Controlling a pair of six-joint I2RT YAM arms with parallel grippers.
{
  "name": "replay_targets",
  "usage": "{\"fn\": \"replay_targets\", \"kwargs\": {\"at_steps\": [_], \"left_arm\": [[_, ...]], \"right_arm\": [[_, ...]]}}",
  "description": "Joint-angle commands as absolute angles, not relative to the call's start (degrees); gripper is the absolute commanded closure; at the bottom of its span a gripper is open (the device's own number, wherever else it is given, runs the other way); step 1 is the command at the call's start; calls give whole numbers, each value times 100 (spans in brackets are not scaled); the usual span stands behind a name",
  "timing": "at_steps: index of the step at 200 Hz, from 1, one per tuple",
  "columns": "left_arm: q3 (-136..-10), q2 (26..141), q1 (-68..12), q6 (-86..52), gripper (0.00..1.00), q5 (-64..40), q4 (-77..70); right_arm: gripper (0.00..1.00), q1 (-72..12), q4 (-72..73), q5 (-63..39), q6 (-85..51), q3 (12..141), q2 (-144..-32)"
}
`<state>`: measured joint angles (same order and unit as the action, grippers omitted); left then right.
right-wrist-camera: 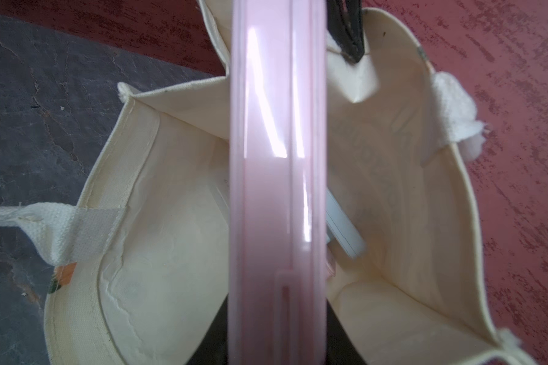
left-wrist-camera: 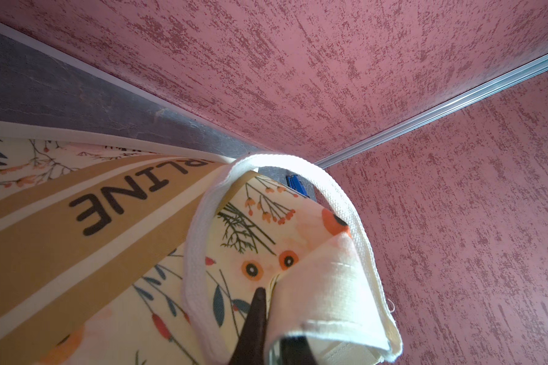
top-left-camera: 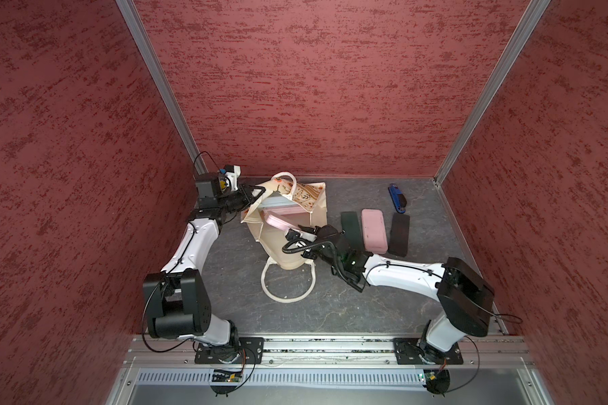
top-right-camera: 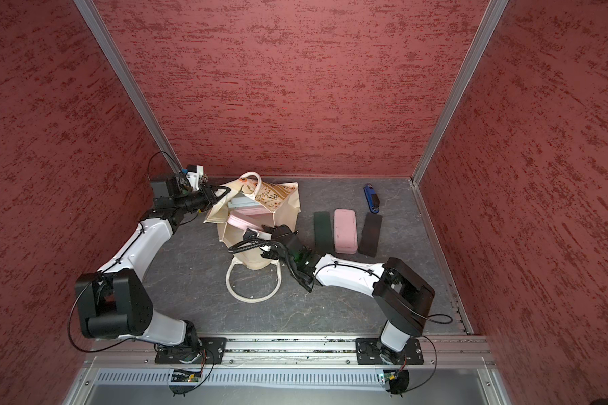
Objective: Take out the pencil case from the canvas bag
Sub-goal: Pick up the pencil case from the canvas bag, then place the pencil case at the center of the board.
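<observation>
In the right wrist view and both top views the cream inside of the canvas bag (right-wrist-camera: 133, 252) is seen, with a pale grey object (right-wrist-camera: 345, 227) lying deep within. Its tan lettered band (left-wrist-camera: 45, 240) is shown in the left wrist view and, small, in both top views. In the right wrist view both ends of the pencil case (right-wrist-camera: 276, 189) are cut off. It is pink, glossy and slim, and is gripped edge-on by the right jaws above the bag's mouth. The bag's rim fold is pinched between the closed left jaws. In both top views a second pink case (top-left-camera: 374, 229) is seen on the counter (top-left-camera: 365, 298) beside the bag.
</observation>
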<state>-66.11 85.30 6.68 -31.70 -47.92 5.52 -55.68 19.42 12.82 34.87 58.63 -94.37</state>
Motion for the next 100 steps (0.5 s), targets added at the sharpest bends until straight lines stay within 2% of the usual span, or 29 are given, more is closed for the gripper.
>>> {"fn": "replay_targets", "kwargs": {"at_steps": [1,100], "left_arm": [[-6609,8601,765,-3279,97,-4732,647],[-6618,8621,765,-3276,97,-4724,658]], "right_arm": [[82,-5590,2542,1121,3267,5781,-9069],[83,-5590,2751,813,3024,5712,-8544]]}}
